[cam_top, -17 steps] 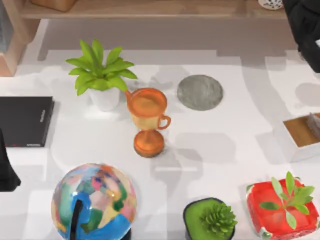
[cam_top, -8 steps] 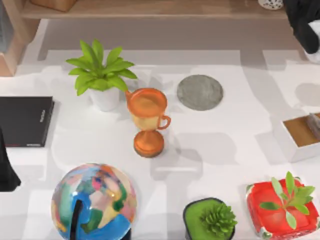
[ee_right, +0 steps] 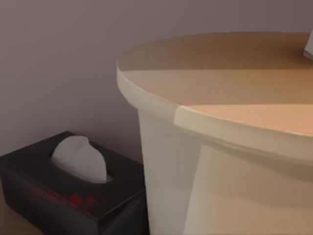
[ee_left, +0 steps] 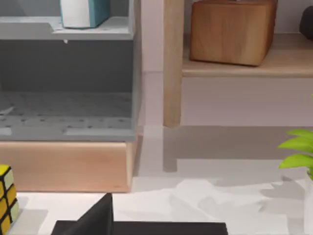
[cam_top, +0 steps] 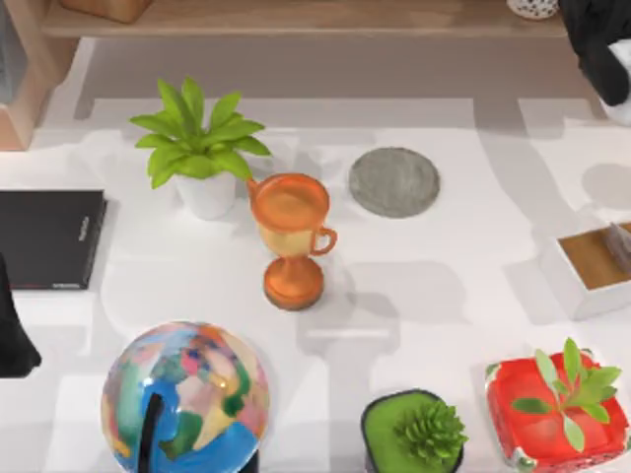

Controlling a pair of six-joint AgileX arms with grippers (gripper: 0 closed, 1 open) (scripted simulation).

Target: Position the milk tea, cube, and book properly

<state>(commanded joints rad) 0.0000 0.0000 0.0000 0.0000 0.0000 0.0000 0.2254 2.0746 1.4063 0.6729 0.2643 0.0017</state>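
Very close in the right wrist view stands the milk tea point(ee_right: 220, 127), a pale cup with a beige top and a bit of white straw point(ee_right: 309, 46) at the picture's edge. My right gripper point(cam_top: 603, 49) is at the table's far right corner, with a white patch showing beneath it. The teal-blue book point(ee_left: 80, 12), white page edges outward, stands on a grey shelf in the left wrist view. The yellow-faced cube point(ee_left: 6, 203) sits on the table below the shelf. My left gripper point(cam_top: 12, 340) is parked at the left edge.
An orange goblet point(cam_top: 291, 236), a grey coaster point(cam_top: 394, 182) and a potted plant point(cam_top: 197, 148) hold the middle. A thin black book point(cam_top: 49, 238) lies at left. A globe point(cam_top: 185, 394), two pots and a white box point(cam_top: 582, 271) line the front and right. A black tissue box point(ee_right: 73, 191) stands beside the cup.
My right arm has shifted slightly toward the far right corner, and a white patch now shows under it. The left arm and the table's objects have not moved.
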